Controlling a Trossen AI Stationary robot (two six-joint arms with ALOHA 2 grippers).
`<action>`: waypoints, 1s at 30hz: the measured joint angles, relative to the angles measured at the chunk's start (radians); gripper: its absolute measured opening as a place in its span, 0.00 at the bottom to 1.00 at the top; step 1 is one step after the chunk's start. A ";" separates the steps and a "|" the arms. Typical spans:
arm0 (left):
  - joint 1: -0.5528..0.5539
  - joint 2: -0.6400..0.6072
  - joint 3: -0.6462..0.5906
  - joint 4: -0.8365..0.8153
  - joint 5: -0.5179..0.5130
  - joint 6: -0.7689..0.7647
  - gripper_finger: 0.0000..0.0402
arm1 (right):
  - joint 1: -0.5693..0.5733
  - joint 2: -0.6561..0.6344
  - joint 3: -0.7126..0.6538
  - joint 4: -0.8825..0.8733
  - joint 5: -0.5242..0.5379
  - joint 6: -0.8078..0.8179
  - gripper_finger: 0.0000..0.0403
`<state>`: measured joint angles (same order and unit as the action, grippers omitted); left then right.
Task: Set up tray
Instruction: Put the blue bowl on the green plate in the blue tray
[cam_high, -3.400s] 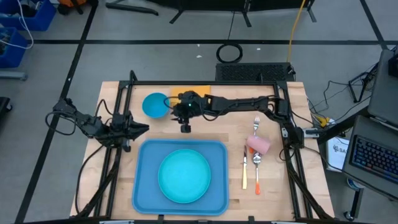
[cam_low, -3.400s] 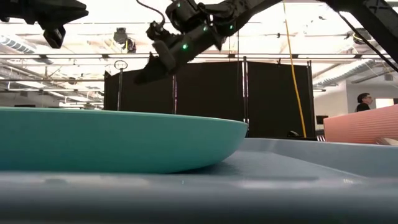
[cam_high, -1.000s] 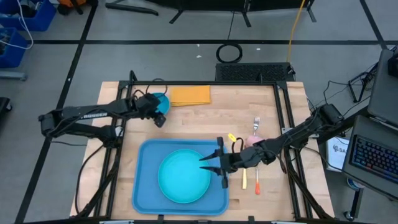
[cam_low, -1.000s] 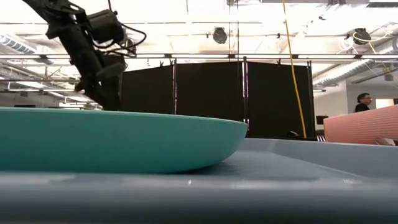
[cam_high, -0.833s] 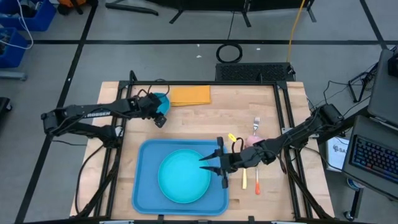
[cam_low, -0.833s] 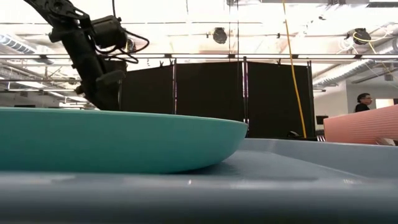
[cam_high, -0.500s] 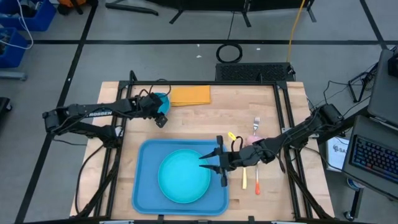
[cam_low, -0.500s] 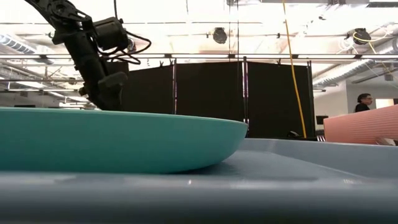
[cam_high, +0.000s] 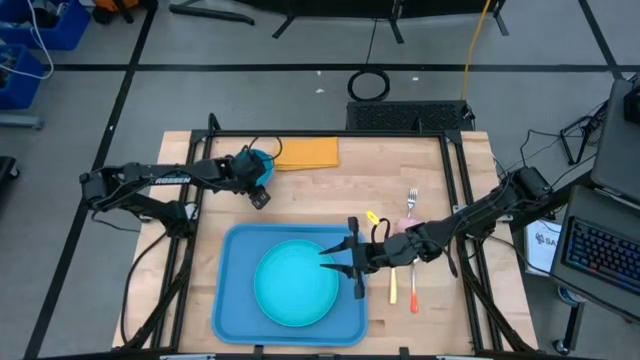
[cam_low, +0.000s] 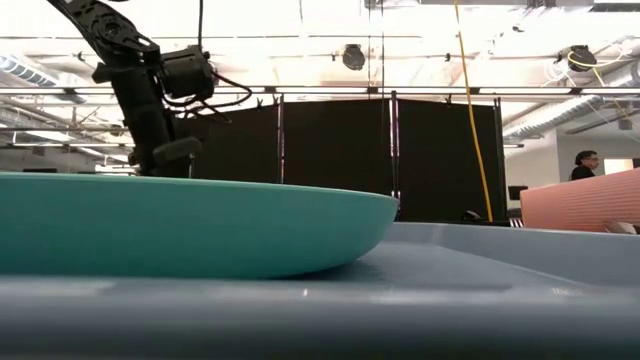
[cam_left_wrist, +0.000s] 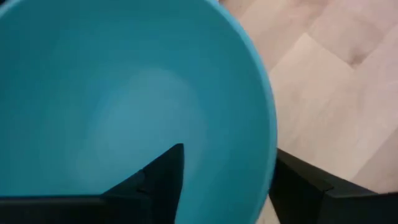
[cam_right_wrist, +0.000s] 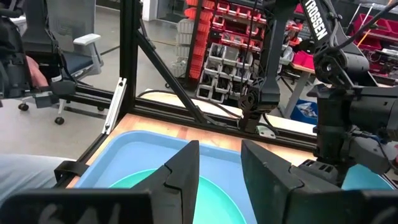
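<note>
Blue tray (cam_high: 232, 300) under right gripper (cam_high: 335, 261) — fingers parted, holding nothing, left gripper (cam_high: 258, 180) closing on bowl (cam_high: 257, 160) rim — arm lettered "TROSSEN"

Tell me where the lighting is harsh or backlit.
Low view: bright ceiling lights backlight the left arm into silhouette. Left wrist view: bowl evenly lit, no glare. High view: even light, soft shadows on the table.

From above we see little of the blue bowl (cam_high: 257, 160), mostly under the left pincer (cam_high: 258, 180); its rim runs off the wrist view.
</note>
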<state>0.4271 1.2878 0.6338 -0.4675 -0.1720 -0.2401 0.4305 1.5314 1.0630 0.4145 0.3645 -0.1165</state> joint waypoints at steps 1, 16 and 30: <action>0.000 0.000 0.000 0.001 -0.004 0.000 0.46 | 0.000 0.000 0.000 0.000 0.000 0.000 0.28; -0.027 -0.020 0.000 0.000 -0.025 0.079 0.02 | -0.006 0.000 0.000 -0.001 0.000 0.000 0.28; -0.218 -0.180 0.000 -0.012 -0.010 0.082 0.02 | -0.032 0.001 -0.047 0.069 0.000 0.000 0.28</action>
<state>0.2090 1.1075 0.6334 -0.4796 -0.1823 -0.1582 0.3985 1.5320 1.0161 0.4831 0.3649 -0.1165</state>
